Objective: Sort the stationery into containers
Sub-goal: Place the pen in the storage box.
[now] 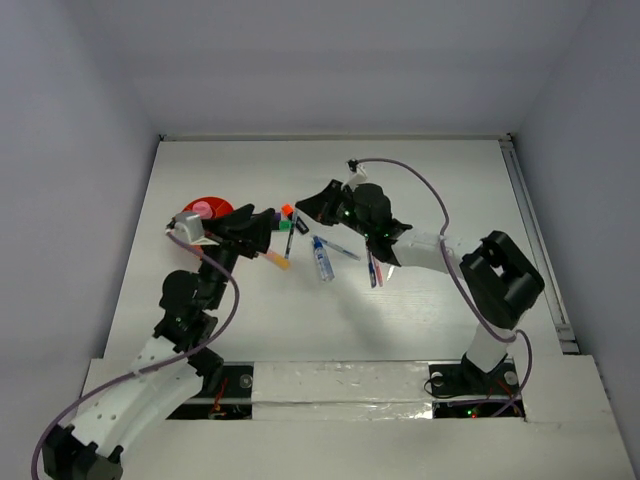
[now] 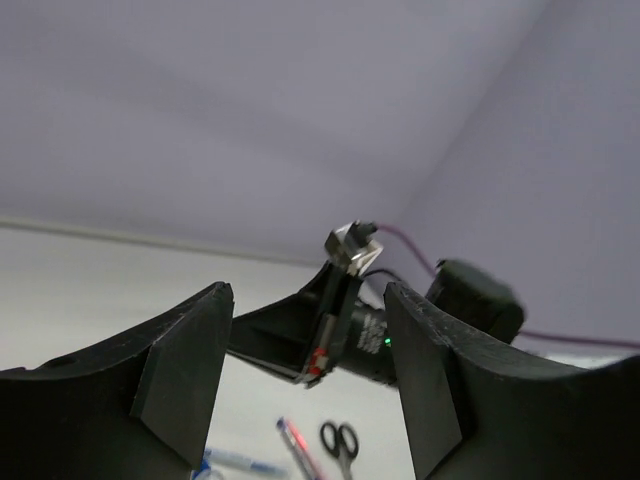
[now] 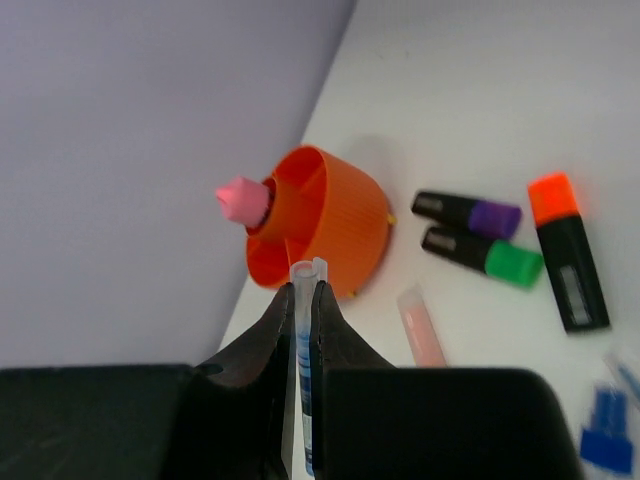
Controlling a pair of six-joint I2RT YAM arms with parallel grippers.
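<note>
The orange holder (image 1: 218,204) stands at the table's left, with a pink-capped bottle (image 1: 203,209) upright in it. Both also show in the right wrist view, the holder (image 3: 330,215) and the bottle (image 3: 243,200). My right gripper (image 3: 303,290) is shut on a thin clear pen (image 3: 306,400) with a blue core and hangs above the table right of the holder (image 1: 310,207). My left gripper (image 2: 305,385) is open and empty, raised beside the holder (image 1: 266,222). Purple (image 3: 470,213), green (image 3: 485,255) and orange (image 3: 568,250) highlighters lie right of the holder.
A pale pink marker (image 3: 422,325) lies near the holder. A blue-capped bottle (image 1: 322,258) and thin pens (image 1: 373,268) lie mid-table. Small scissors (image 2: 342,440) and a pen (image 2: 295,440) lie under the right arm. White walls enclose the table.
</note>
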